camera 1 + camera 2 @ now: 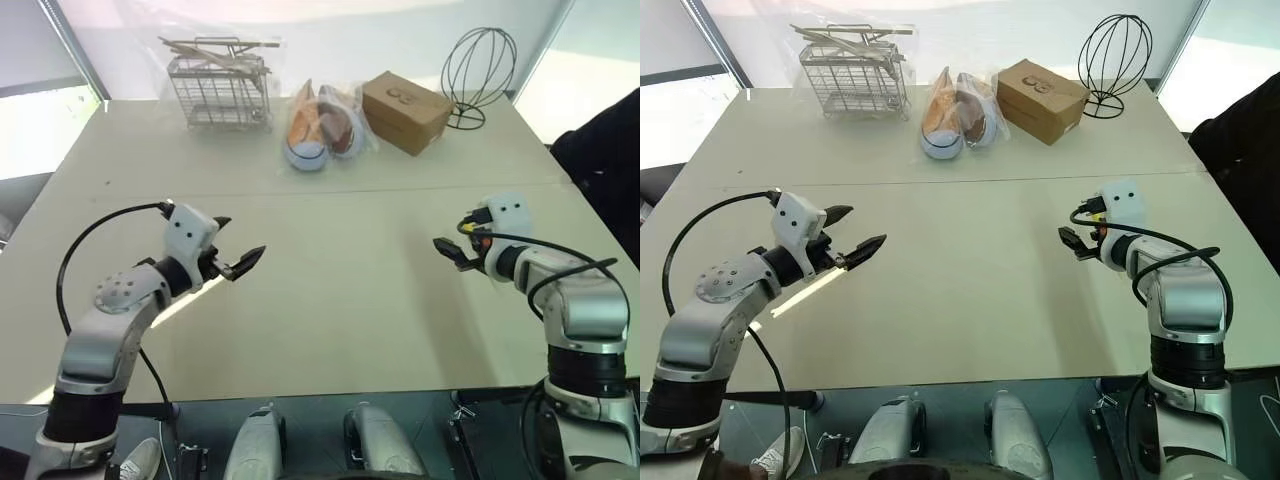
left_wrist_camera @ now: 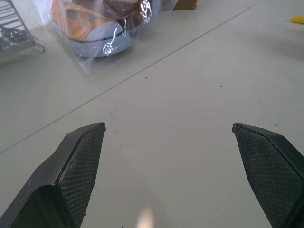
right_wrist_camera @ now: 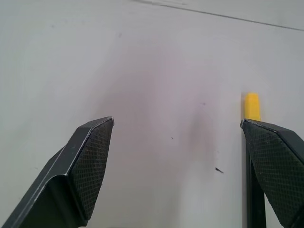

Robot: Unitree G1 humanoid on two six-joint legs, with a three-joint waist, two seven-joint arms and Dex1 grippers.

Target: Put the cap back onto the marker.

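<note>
Wire basket (image 1: 218, 92), bagged shoes (image 1: 322, 130), cardboard box (image 1: 405, 111), wire head form (image 1: 479, 72).

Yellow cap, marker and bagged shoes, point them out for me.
yellow cap (image 3: 251, 106), right wrist view, its side.
marker (image 3: 250, 190), right wrist view, dark barrel below the cap.
bagged shoes (image 1: 322, 130), left eye view, the orange upper.

Pale beige table (image 1: 330, 260): smooth, matt top, faint specks, one thin seam line across it.

Small bright yellow plastic cap (image 3: 251, 105): smooth, slight sheen. Slim black marker (image 3: 250, 190) below it: dark, finish not readable.

Left gripper (image 2: 168, 137) and right gripper (image 3: 178, 130): black fingers, matt, inner pads (image 2: 85, 161) embossed with a fine cross-hatch grid.

Wire basket (image 1: 220, 90): thin bare metal rods, dull grey. Black wire dome-shaped stand (image 1: 478, 72): thin dark metal wire.

Brown cardboard box (image 1: 405, 110): matt paper board.

Shoes in a clear plastic bag (image 2: 95, 23): film glossy, crinkled, bright glints.
</note>
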